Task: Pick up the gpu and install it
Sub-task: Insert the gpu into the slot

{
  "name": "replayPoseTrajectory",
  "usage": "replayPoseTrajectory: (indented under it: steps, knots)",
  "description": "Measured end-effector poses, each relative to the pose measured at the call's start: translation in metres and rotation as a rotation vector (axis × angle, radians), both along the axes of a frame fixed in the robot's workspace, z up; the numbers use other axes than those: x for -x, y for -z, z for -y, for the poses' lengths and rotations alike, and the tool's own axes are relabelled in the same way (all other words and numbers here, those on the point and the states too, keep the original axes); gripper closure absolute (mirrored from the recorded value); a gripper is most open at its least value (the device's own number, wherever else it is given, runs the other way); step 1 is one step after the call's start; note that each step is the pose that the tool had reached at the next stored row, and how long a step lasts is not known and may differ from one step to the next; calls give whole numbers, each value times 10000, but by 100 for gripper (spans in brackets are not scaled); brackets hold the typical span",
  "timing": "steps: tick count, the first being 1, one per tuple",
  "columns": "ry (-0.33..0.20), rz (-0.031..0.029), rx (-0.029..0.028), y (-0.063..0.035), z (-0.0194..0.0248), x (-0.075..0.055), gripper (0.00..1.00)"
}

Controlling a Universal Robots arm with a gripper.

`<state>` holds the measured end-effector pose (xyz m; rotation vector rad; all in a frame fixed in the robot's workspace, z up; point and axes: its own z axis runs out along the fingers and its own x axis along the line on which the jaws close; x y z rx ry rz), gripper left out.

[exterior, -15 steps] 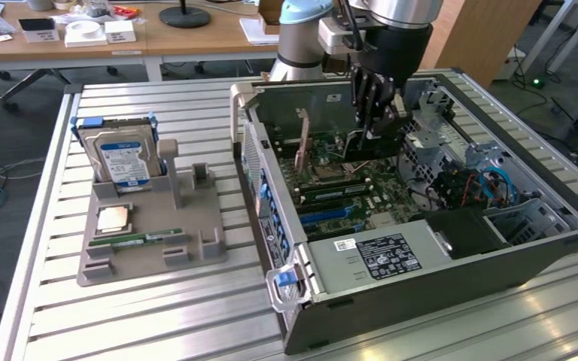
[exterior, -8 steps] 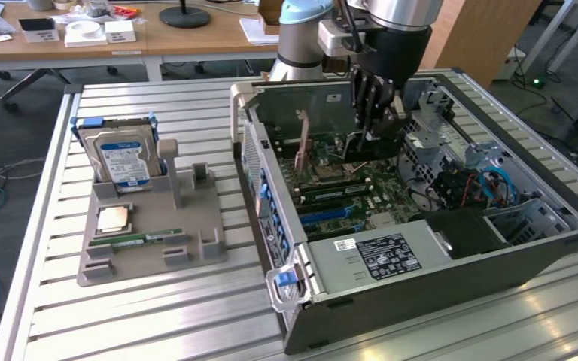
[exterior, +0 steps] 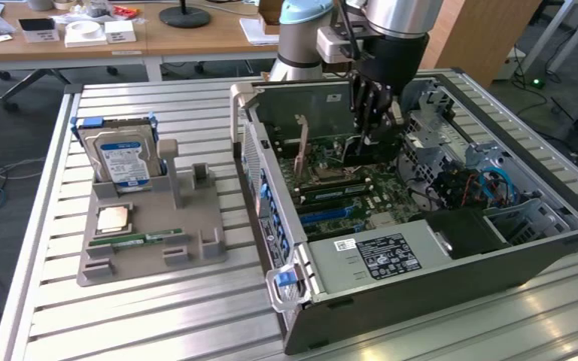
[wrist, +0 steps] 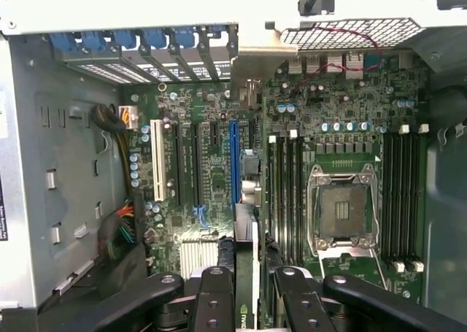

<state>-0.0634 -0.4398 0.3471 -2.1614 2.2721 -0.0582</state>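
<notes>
hard drive label (exterior: 120, 162) and case sticker (exterior: 381, 256) print cannot be read

Arm (exterior: 402, 22) vertical, end effector (exterior: 372, 141) straight down, fingers (wrist: 213, 297) close together on the gpu (wrist: 246, 273).

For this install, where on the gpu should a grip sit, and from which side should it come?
Likely its upper edge, pinched across the two flat faces, from above. The gpu stands on edge over the motherboard, lower edge toward the slots, so that edge must stay free. The gripper holds it this way.
</notes>
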Motion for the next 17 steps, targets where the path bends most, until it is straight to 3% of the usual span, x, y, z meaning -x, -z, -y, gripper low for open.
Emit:
replayPoseTrajectory:
  steps: [17]
  knots:
    - [0, 0, 0, 79, 0, 0, 74]
